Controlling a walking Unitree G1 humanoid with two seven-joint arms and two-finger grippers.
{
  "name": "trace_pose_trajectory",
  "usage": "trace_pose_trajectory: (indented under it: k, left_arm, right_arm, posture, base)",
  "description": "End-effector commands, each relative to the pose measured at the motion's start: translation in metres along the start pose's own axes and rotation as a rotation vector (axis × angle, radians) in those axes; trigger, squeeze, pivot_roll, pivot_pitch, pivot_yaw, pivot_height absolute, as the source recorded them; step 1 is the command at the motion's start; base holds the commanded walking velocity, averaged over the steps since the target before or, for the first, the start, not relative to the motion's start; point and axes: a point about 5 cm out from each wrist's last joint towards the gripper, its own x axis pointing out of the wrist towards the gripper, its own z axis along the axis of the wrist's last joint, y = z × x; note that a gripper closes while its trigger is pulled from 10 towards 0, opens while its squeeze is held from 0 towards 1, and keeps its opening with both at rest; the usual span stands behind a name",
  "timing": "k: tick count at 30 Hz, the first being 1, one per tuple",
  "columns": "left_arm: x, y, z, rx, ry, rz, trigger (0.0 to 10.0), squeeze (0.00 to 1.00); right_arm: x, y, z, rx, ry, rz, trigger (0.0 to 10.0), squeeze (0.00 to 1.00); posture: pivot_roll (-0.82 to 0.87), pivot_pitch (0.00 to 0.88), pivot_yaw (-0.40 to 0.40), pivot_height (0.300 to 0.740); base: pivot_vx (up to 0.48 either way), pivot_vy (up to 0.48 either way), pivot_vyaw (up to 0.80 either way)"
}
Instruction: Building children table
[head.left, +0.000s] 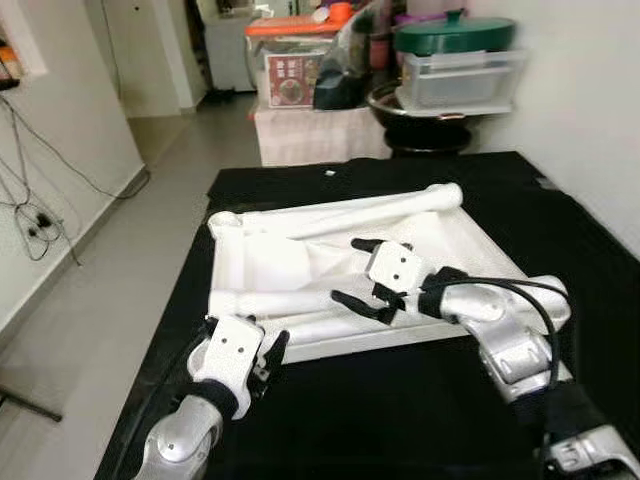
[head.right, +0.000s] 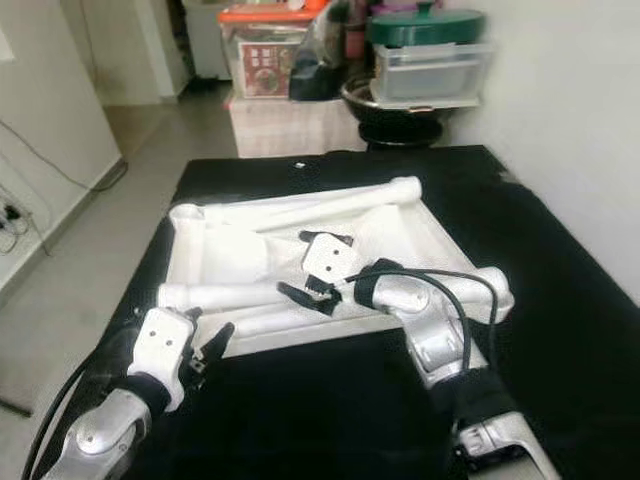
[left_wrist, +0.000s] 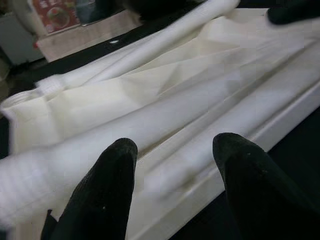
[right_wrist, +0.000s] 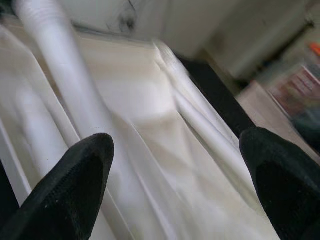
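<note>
Black cloth (head.left: 420, 400) covered the work surface. On it lay the white plastic tabletop (head.left: 300, 265), upside down, w/ round white legs (head.left: 350, 212) lying loose across its underside. Judged light, stiff, smooth-skinned; legs likely to roll and slip. Best hold approx mid-length on a leg, across its width.

Right gripper (head.left: 368, 272) hovered over the tabletop centre, fingers spread wide, holding nothing. Left gripper (head.left: 268, 362) sat at the near-left rim, fingers (left_wrist: 100, 195) also apart, empty, pointing across the nearest leg (left_wrist: 125, 130).
</note>
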Motion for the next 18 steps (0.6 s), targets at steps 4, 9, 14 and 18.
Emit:
trace_pose_trajectory:
  k: [4, 9, 14, 18]
  left_arm:
    - [-0.001, 0.000, -0.009, -0.018, 0.065, -0.001, 10.0, 0.00]
    - [-0.003, -0.006, -0.015, 0.032, 0.124, -0.079, 10.0, 0.00]
    - [-0.008, -0.013, -0.014, 0.050, 0.147, -0.168, 10.0, 0.00]
    - [-0.010, -0.013, -0.013, 0.049, 0.147, -0.165, 10.0, 0.00]
  right_arm:
    - [-0.004, 0.001, -0.007, -0.024, 0.121, 0.099, 10.0, 0.00]
    - [-0.008, -0.003, -0.015, -0.044, 0.257, 0.208, 10.0, 0.00]
    - [-0.009, -0.016, -0.011, -0.008, 0.345, 0.251, 10.0, 0.00]
    - [-0.006, -0.020, -0.013, -0.004, 0.389, 0.238, 10.0, 0.00]
  posture:
    - [-0.02, 0.000, 0.039, 0.740]
    - [-0.01, 0.000, 0.041, 0.740]
    - [-0.01, 0.000, 0.043, 0.740]
    - [-0.01, 0.000, 0.043, 0.740]
  base:
    - [0.000, 0.000, 0.00]
    - [0.000, 0.000, 0.00]
    - [0.000, 0.000, 0.00]
    - [0.000, 0.000, 0.00]
